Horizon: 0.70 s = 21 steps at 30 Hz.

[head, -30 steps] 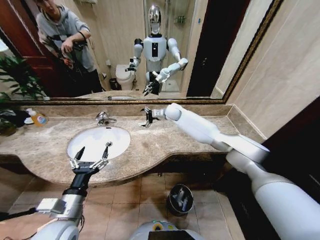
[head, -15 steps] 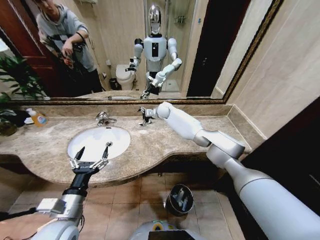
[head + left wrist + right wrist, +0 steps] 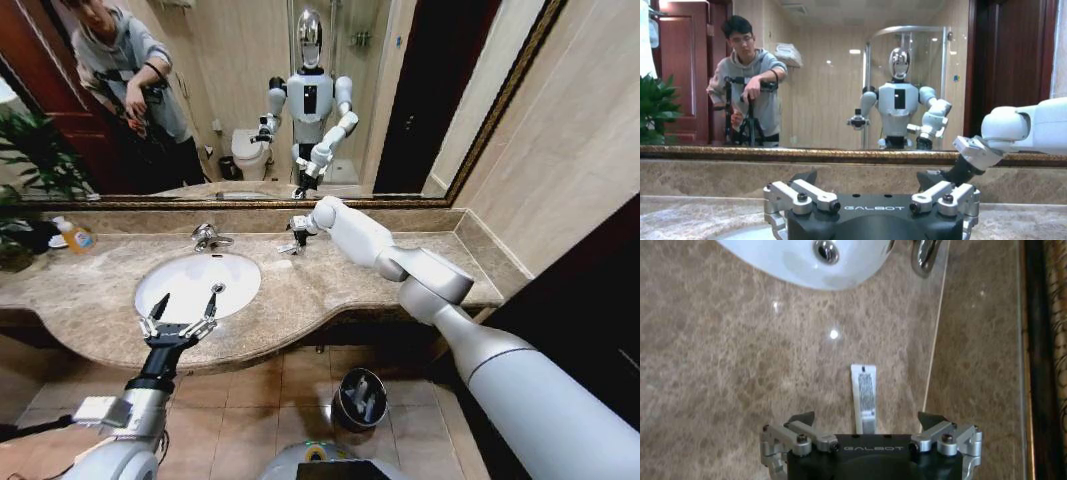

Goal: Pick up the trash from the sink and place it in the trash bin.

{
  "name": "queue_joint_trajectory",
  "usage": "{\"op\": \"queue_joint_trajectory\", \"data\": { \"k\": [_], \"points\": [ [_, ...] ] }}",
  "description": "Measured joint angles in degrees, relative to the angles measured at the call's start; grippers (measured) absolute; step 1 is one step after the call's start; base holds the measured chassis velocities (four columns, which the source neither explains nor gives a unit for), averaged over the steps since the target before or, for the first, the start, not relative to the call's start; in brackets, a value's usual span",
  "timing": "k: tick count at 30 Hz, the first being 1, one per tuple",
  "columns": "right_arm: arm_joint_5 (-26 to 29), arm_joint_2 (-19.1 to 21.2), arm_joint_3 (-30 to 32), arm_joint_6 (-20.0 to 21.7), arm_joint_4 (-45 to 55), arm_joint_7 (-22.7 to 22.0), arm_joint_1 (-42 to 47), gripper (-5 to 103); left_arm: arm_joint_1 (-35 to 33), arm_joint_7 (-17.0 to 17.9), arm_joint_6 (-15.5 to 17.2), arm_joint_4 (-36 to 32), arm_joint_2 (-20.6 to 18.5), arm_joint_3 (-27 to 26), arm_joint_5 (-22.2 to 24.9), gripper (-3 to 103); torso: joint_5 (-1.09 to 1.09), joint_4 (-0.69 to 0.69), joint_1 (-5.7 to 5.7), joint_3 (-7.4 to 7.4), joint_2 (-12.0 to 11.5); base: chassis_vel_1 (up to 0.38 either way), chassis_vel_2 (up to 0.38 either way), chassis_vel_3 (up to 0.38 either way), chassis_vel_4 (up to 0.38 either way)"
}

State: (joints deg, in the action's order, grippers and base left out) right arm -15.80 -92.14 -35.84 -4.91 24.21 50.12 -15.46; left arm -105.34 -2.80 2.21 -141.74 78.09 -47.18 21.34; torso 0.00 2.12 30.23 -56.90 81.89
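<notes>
**Right pincer poised over a white tube at the back of the marble surface**

Nearest the robot, on the tiled floor below the vanity, stands the trash bin, a small dark round can with a shiny rim and a few pale items inside. Higher up and well to the left of it, at the front edge of the brown marble surface, the left pincer hovers over the near rim of the sink with its fingers spread wide and nothing between them. The white oval basin looks bare apart from its drain, and the chrome faucet sits at its far rim.

Farther back, the right arm reaches across the surface toward the mirror. Its right pincer hangs directly above a long flat white tube that lies on the marble just beside the backsplash, to the right of the faucet. The fingers are wide apart, straddling the tube's near end without touching it.

At the far left of the surface, near a green plant, stands a clear bottle of orange liquid.
</notes>
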Motion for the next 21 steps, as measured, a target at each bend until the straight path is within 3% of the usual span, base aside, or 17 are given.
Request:
{"op": "queue_joint_trajectory", "data": {
  "k": [11, 13, 21],
  "points": [
    [-2.54, 0.02, 0.24, 0.38, -2.98, 0.00, -0.08, 102, 0.00, 0.00, 0.00, 0.00, 0.00, 0.00, 0.00, 100, 0.01, -0.01, -0.01, 0.02, 0.01, 0.000, 0.000, 0.000, 0.000],
    [-2.86, -0.07, 0.23, 0.39, -3.10, 0.01, -0.13, 98, 0.00, 0.00, 0.00, 0.00, 0.00, 0.00, 0.00, 100, 0.01, -0.02, -0.02, 0.02, 0.01, 0.000, 0.000, 0.000, 0.000],
    [-3.58, -0.07, -0.15, 1.01, -3.12, 1.91, -1.20, 97, 0.00, 0.00, 0.00, 0.00, 0.00, 0.00, 0.00, 100, 0.00, 0.00, 0.02, -0.02, 0.00, 0.000, 0.000, 0.000, 0.000]
  ]
}}
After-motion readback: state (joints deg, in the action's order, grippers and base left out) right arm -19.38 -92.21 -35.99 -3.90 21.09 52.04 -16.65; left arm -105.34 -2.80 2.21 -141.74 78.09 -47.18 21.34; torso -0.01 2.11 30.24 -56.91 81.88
